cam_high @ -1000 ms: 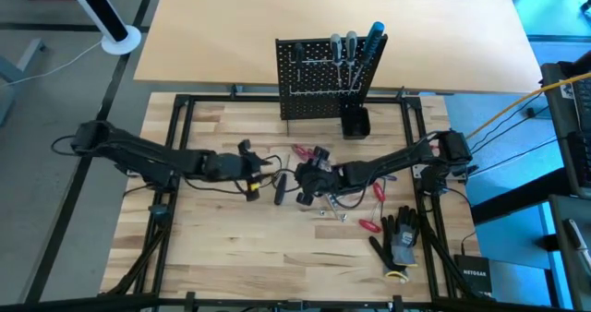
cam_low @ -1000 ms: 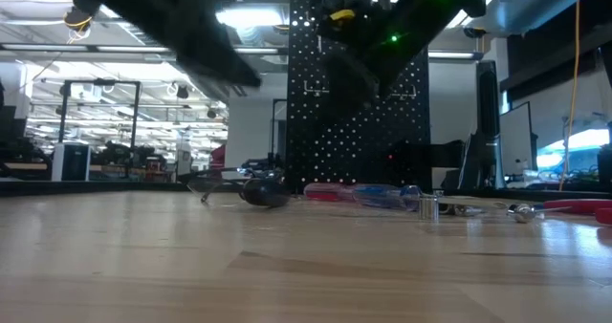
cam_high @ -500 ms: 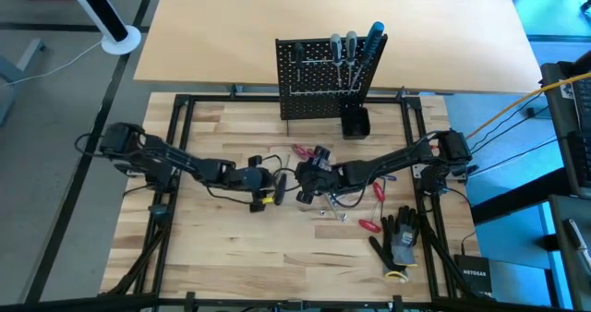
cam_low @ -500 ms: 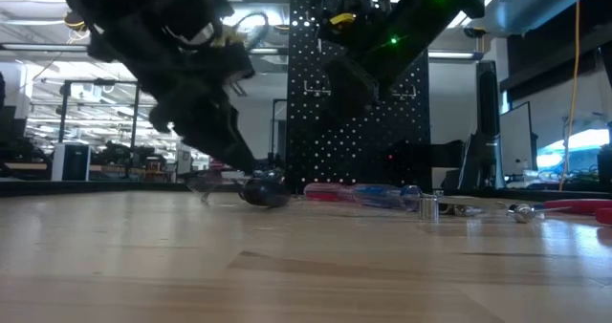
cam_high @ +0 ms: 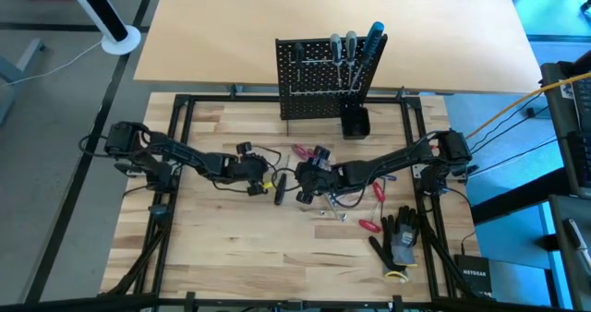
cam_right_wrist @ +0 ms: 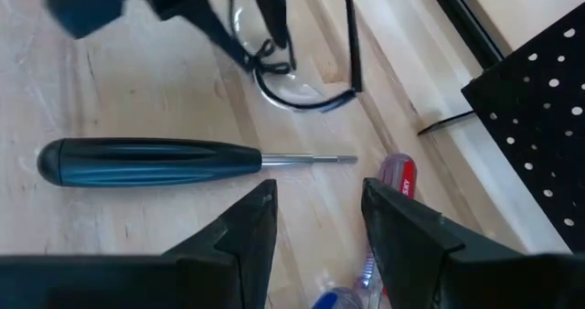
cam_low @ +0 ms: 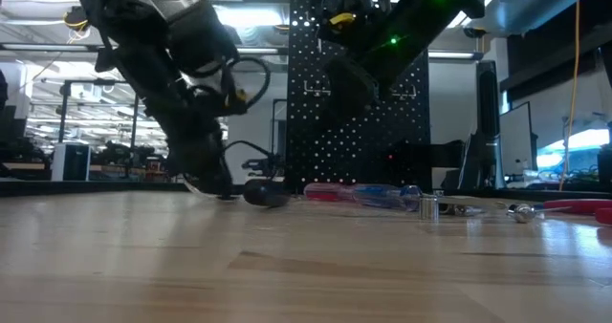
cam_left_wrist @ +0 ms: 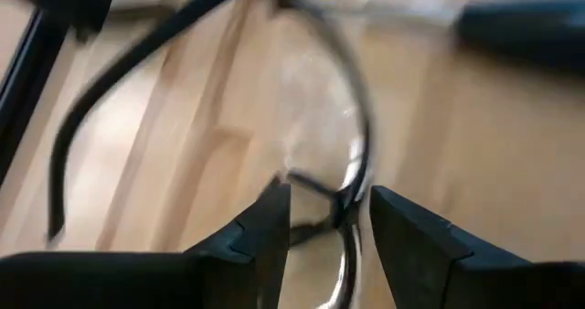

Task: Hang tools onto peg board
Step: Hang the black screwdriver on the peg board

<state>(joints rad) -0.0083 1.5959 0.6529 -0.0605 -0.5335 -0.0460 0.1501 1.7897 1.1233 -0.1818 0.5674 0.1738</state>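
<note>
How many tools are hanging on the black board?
4 on the peg board: one dark-handled tool at its left, two grey-handled screwdrivers side by side, one blue-handled screwdriver at its right end. More may be hidden.

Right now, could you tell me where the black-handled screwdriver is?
High view: the black-handled screwdriver lies mid-table, between the left gripper and right gripper.

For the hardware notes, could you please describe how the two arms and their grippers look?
Both arms are dark and slender, with black cables looping along them. The left gripper carries a small yellow marking; the right gripper has one too. Each has two dark, wedge-shaped fingers.
</note>
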